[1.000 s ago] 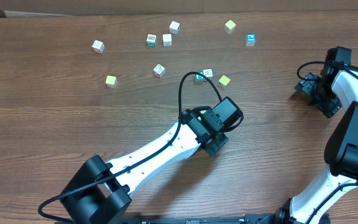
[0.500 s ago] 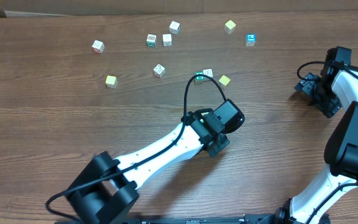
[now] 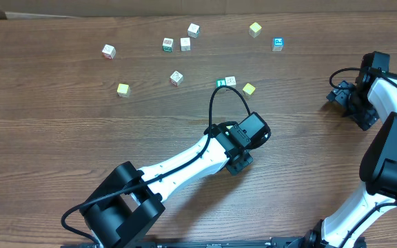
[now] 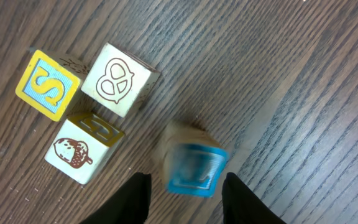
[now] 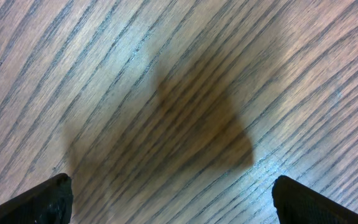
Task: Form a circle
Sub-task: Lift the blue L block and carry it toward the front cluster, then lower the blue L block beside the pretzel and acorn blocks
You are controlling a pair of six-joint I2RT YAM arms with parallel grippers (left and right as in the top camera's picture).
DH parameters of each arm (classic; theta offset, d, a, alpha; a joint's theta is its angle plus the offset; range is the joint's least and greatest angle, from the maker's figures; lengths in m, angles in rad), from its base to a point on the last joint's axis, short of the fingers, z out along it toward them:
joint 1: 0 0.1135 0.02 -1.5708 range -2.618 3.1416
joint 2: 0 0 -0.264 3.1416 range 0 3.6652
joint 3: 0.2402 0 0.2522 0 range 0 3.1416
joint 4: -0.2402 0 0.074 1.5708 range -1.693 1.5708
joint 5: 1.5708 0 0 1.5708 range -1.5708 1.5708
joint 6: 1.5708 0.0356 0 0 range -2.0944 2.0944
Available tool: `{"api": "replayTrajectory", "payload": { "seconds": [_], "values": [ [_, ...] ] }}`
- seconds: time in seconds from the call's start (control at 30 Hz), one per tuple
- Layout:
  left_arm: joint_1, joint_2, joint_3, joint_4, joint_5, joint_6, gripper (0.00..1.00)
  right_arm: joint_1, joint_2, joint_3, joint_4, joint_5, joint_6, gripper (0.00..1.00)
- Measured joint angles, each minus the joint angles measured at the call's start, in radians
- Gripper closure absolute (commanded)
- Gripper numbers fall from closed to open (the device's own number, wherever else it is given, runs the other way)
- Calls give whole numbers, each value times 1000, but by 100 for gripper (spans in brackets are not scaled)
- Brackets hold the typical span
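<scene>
The wooden table (image 3: 60, 138) carries everything. The left arm (image 3: 185, 162) stretches diagonally to its middle, and the right arm (image 3: 391, 124) is folded at the right edge. The right tool (image 5: 171, 193) has its fingers wide apart over bare wood. The left tool (image 4: 187, 186) has its fingers apart, clamping nothing. The circle (image 3: 230, 82) lies mid-table just beyond it, as a short unclosed row running left to right. The yellow cube (image 4: 47, 84), pretzel cube (image 4: 115, 87) and acorn cube (image 4: 73, 152) huddle together. The blurred blue cube (image 4: 194, 167) sits apart, by the fingertips.
</scene>
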Motion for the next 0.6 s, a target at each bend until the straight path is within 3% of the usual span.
{"api": "replayTrajectory", "payload": {
  "seconds": [0.23, 0.33, 0.5, 0.6],
  "values": [
    [0, 0, 0, 3, 0, 0, 61, 0, 0, 0, 1, 0, 0, 0],
    [0, 0, 0, 3, 0, 0, 71, 0, 0, 0, 0, 0, 0, 0],
    [0, 0, 2, -2, 0, 2, 78, 0, 0, 0, 0, 0, 0, 0],
    [0, 0, 31, -13, 0, -16, 91, 0, 0, 0, 0, 0, 0, 0]
  ]
}}
